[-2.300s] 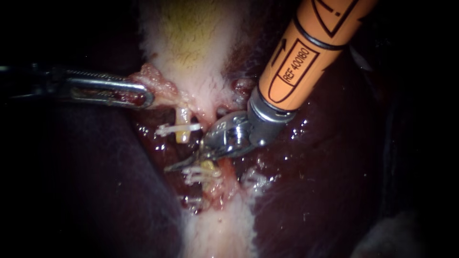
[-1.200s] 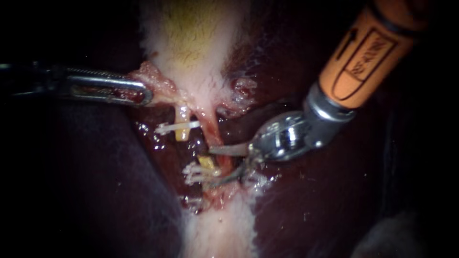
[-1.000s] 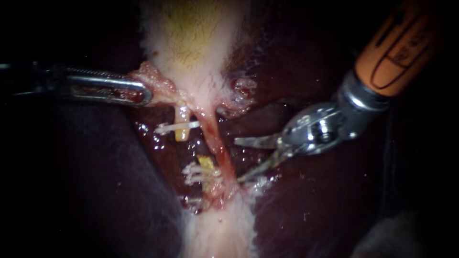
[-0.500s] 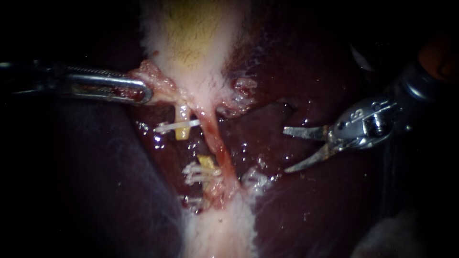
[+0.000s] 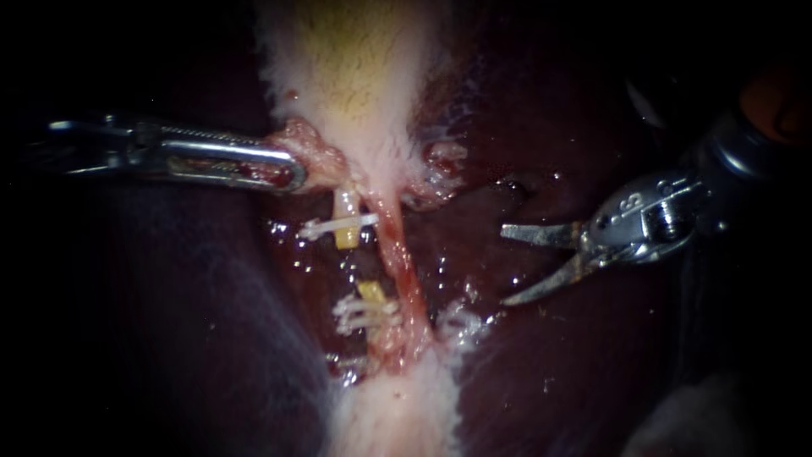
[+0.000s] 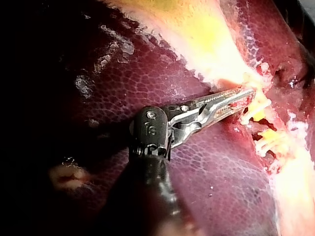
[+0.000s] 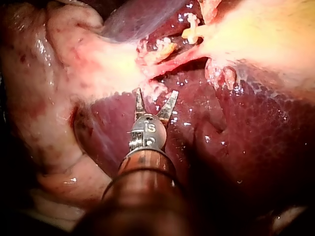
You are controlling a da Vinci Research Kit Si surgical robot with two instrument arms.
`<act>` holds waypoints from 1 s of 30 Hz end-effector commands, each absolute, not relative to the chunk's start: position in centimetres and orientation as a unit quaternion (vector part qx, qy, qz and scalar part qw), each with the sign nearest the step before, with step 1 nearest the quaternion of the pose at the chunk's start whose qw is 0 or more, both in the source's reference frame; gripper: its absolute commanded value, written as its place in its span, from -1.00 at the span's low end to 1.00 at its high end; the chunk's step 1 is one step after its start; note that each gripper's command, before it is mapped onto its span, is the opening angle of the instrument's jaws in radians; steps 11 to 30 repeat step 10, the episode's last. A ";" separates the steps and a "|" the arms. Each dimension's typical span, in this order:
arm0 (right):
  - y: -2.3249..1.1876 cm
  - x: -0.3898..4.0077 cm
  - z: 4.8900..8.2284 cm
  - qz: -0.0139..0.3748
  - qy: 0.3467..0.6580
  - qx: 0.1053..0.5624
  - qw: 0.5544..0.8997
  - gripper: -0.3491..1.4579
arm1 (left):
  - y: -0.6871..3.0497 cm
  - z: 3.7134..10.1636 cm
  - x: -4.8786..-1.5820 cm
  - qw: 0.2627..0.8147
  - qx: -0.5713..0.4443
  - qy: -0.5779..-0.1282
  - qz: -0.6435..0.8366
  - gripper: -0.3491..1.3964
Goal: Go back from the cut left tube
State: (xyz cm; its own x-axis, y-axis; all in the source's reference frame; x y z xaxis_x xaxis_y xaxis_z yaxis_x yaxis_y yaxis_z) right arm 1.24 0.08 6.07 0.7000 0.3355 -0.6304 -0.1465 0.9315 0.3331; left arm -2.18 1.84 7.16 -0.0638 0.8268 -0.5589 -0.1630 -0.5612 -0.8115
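Cut left tube (image 5: 345, 227) sits mid-scene, just left of the uncut pink right tube (image 5: 399, 267). Its long axis runs far to near, leaning slightly right toward the near end. It is in two yellow stumps. The far stump hangs from the foot of the gallbladder (image 5: 355, 76) with its cut end pointing near. The near stump (image 5: 370, 293) points its cut end far, and there is a clear gap between them. One white clip (image 5: 317, 228) crosses the far stump. A cluster of white clips (image 5: 359, 313) sits on the near stump; I can't count them.

Left instrument (image 5: 292, 175) comes in from the left. Its pincer is closed on a pink tissue flap (image 5: 320, 161) at the gallbladder's foot, far-left of the tube. The left wrist view (image 6: 248, 93) shows the same hold.

Right instrument (image 5: 505, 265) is well apart on the right over the liver (image 5: 550, 364). Its pincer is two thin blades spread wide with nothing between them, tips pointing left at the tubes. The right wrist view (image 7: 156, 93) shows the same spread.

Both shafts fade into the dark at the edges. The right shaft is mostly cut off, and the left pincer's tip is partly buried in the flap.
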 end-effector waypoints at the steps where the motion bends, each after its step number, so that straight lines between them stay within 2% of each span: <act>1: 0.08 1.24 6.07 0.132 0.364 0.130 0.913 0.99 | 1.85 7.18 -2.18 0.368 -0.576 -0.288 0.670 -1.00; 30: 0.08 1.25 6.07 0.132 0.364 0.130 0.913 0.99 | 1.86 7.19 -2.17 0.368 -0.575 -0.289 0.671 -1.00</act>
